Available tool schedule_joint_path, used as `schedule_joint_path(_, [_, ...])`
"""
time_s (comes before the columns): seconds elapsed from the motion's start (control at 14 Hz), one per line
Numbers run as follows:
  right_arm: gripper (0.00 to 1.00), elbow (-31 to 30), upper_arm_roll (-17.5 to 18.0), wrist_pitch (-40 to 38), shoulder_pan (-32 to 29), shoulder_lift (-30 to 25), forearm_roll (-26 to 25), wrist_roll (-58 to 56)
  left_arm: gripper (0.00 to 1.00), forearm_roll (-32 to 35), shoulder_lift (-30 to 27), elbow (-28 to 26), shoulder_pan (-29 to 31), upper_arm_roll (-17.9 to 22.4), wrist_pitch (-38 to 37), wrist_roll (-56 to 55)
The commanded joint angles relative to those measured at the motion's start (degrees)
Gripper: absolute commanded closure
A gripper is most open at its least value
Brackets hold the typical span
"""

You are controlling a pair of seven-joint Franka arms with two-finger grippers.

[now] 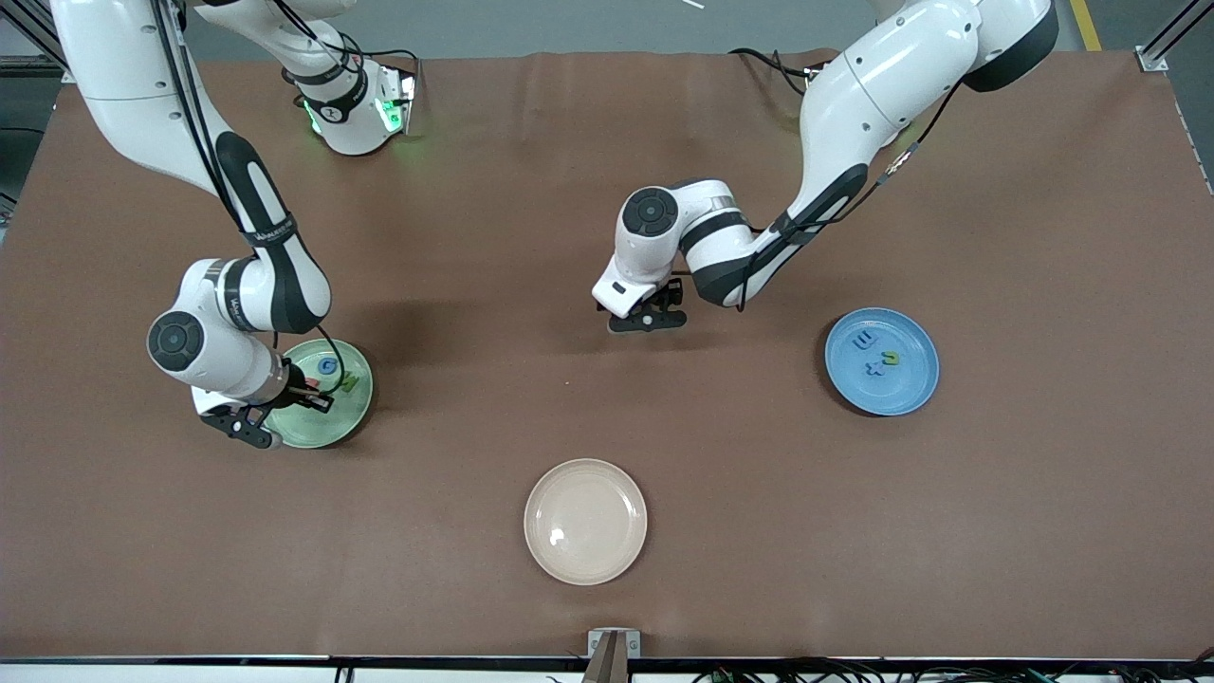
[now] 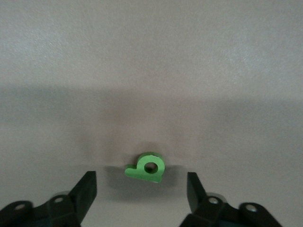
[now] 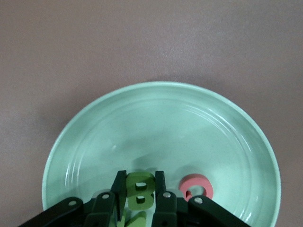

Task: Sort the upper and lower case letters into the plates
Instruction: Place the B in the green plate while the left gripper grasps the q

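Note:
My right gripper [image 3: 140, 189] is shut on an olive-green capital B [image 3: 140, 193], held just above the pale green plate [image 3: 161, 118]. A red letter [image 3: 196, 186] lies in that plate beside the fingers. From the front, the right gripper [image 1: 316, 399] hangs over the pale green plate [image 1: 322, 432], which holds a blue letter [image 1: 328, 364] and a green one [image 1: 350, 382]. My left gripper [image 2: 141, 189] is open and low over the table, with a small bright-green lowercase letter [image 2: 147, 168] lying untouched between its fingers. The blue plate [image 1: 910, 389] holds three letters.
A cream-beige plate [image 1: 585, 521] sits nearer to the front camera, between the two coloured plates, with nothing in it. The left gripper [image 1: 650, 320] is over the brown mat at mid-table, and it hides the bright-green letter from the front.

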Motion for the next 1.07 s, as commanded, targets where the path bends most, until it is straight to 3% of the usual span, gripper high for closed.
schedule_joint_path(0.0, [0.99, 1.32, 0.36, 1.11, -0.53, 1.65, -0.39, -0.04, 0.24, 0.56, 0.75, 1.06, -0.48, 0.41, 0.37, -0.13])
schedule_joint_path(0.14, [0.97, 1.41, 0.36, 1.46, -0.45, 2.18, -0.30, -0.04, 0.29, 0.56, 0.84, 1.07, -0.48, 0.41, 0.45, -0.04])
schedule_joint_path(0.21, [0.86, 1.41, 0.36, 1.20, -0.45, 2.18, -0.30, -0.04, 0.31, 0.56, 0.84, 1.07, -0.48, 0.50, 0.37, 0.05])
schedule_joint_path(0.29, [0.50, 1.41, 0.36, 1.11, -0.53, 2.18, -0.39, -0.04, 0.33, 0.56, 0.84, 1.07, -0.48, 0.50, 0.45, 0.14])
schedule_joint_path(0.36, [0.00, 1.41, 0.36, 0.94, -0.53, 2.09, -0.39, -0.04, 0.33, 0.56, 0.84, 1.07, -0.48, 0.50, 0.45, 0.22])
schedule_joint_path(0.64, [0.00, 2.37, 0.27, -2.73, -0.09, 0.08, -0.74, -0.30, 0.41, 0.56, 1.19, 1.07, -0.48, 0.50, 0.63, 0.23])
schedule_joint_path(1.0, [0.00, 13.95, -0.35, -26.97, -3.16, -3.97, -1.53, -12.94, 0.46, 2.32, 1.72, 1.42, -0.48, 0.85, 0.89, -0.21])
